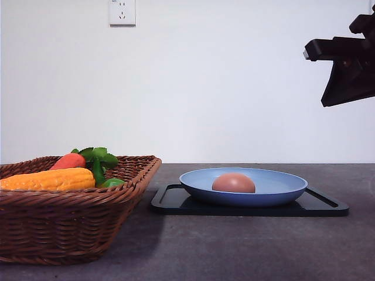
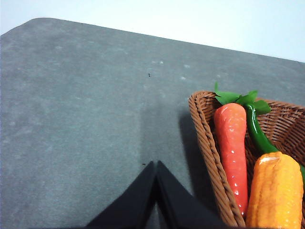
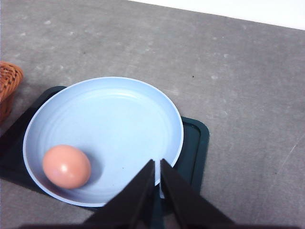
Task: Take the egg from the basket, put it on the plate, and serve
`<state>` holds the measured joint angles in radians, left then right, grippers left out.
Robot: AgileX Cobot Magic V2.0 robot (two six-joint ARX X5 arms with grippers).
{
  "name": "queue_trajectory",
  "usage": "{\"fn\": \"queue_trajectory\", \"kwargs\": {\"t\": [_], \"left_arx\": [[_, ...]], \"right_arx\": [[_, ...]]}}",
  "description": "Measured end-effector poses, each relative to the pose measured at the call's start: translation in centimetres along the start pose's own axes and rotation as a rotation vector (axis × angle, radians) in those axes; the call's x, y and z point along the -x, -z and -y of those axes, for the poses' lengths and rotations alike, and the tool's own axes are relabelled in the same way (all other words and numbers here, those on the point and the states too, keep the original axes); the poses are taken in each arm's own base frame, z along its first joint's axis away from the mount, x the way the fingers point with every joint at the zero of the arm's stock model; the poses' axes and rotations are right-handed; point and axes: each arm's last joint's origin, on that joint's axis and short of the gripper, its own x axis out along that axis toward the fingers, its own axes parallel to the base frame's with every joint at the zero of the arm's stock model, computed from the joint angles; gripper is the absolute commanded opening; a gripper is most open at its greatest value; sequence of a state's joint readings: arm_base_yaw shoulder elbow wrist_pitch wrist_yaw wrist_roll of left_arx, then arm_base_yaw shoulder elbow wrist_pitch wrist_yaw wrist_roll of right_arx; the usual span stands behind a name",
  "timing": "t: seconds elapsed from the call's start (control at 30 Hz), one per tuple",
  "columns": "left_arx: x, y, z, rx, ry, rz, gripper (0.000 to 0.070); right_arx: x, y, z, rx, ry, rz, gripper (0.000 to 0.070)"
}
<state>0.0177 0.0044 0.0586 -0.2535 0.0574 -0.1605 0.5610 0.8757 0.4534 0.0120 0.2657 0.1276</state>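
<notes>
The brown-pink egg (image 1: 233,182) (image 3: 66,166) lies inside the light-blue plate (image 1: 281,186) (image 3: 119,119), apart from both grippers. The wicker basket (image 1: 70,225) (image 2: 209,152) stands at the front left of the table, and a corner of the basket (image 3: 7,83) shows in the right wrist view. My right gripper (image 3: 157,163) hovers above the plate's rim, shut and holding nothing; the right arm (image 1: 345,70) hangs high at the right. My left gripper (image 2: 155,163) is shut and empty above bare table beside the basket.
The plate rests on a flat black tray (image 1: 325,206) (image 3: 195,143). In the basket lie a carrot (image 2: 232,143) (image 1: 68,161) with green leaves, a corn cob (image 2: 276,191) (image 1: 50,179) and a green vegetable (image 2: 257,133). Grey table (image 1: 234,246) surrounds them.
</notes>
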Motion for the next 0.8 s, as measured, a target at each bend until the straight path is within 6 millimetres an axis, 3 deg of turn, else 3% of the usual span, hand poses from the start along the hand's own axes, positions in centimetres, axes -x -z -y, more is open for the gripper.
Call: {"fn": "queue_trajectory", "kwargs": {"t": [0.6, 0.8], "left_arx": [[0.0, 0.0, 0.0, 0.011, 0.000, 0.000, 0.0000], [0.0, 0.0, 0.0, 0.011, 0.000, 0.000, 0.0000]], "right_arx": [[0.1, 0.0, 0.0, -0.001, 0.000, 0.003, 0.0000], [3.2, -1.7, 0.8, -0.049, 0.012, 0.172, 0.0000]]}}
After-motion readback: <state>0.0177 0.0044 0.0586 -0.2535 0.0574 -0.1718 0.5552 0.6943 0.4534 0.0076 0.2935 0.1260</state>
